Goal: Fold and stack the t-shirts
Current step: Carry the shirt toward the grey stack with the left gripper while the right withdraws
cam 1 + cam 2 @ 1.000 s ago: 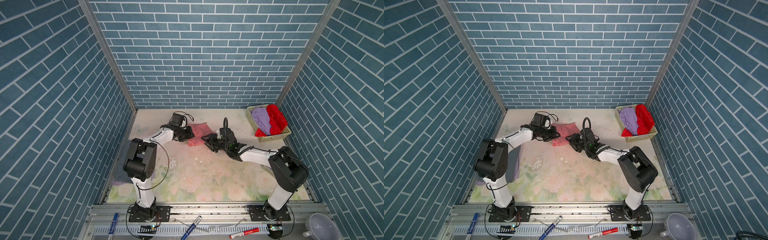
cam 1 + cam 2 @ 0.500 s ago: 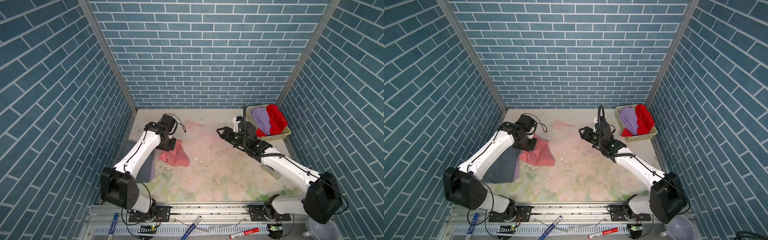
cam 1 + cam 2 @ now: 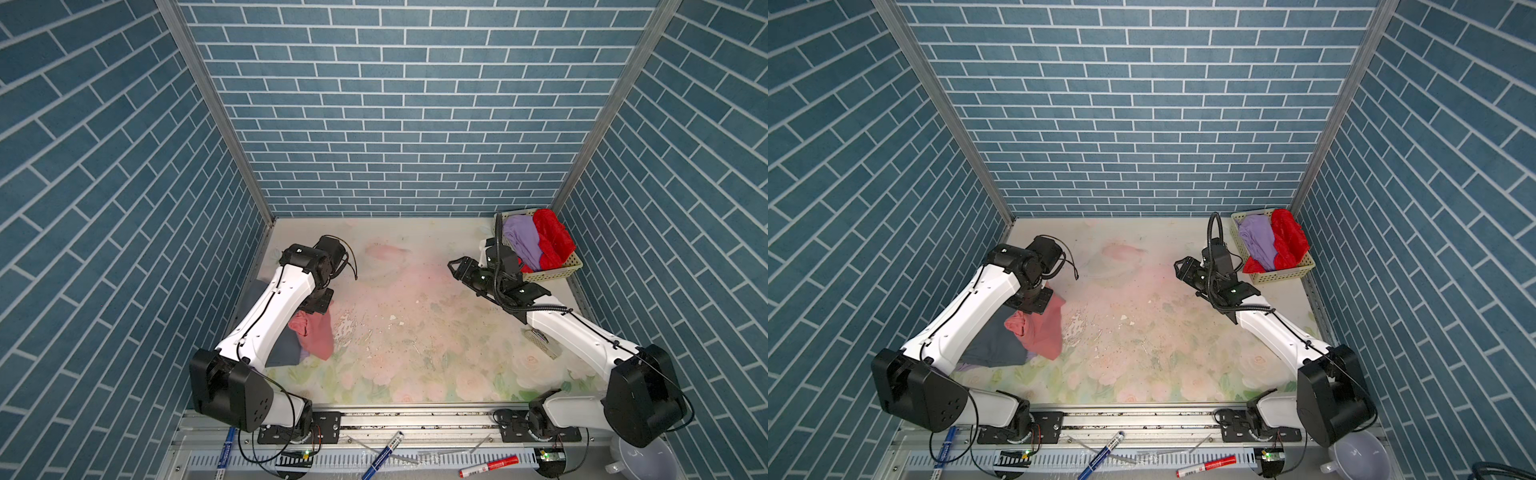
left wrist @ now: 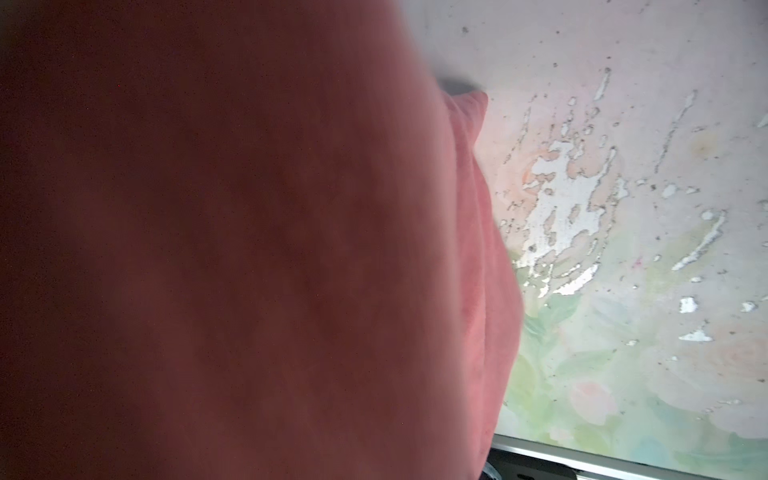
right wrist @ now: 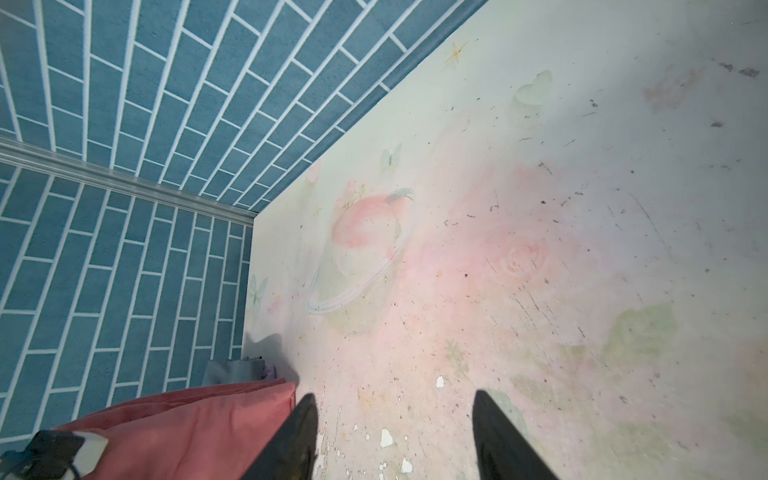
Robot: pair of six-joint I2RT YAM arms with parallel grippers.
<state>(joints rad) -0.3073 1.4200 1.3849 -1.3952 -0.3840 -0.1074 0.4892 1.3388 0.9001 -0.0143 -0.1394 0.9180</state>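
1. Top views: left fingers (image 3: 319, 301) clenched on pink shirt (image 3: 318, 336), partly over grey shirt (image 3: 994, 345) at left edge of surface (image 3: 415, 332).
2. Released and empty: right fingers (image 5: 299, 436), near basket (image 3: 555, 274) with lavender shirt (image 3: 521, 239) and red shirt (image 3: 550, 237).

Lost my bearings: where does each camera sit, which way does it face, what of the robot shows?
Top views: high over the front rail, looking down at the table toward the back wall; left arm and right arm show whole.
Left wrist: on its arm, close against the salmon pink shirt, which fills most of it; no fingers show.
Right wrist: on its arm, looks across the table to the far left corner; the right gripper shows, open.
Shared: all show that shirt.
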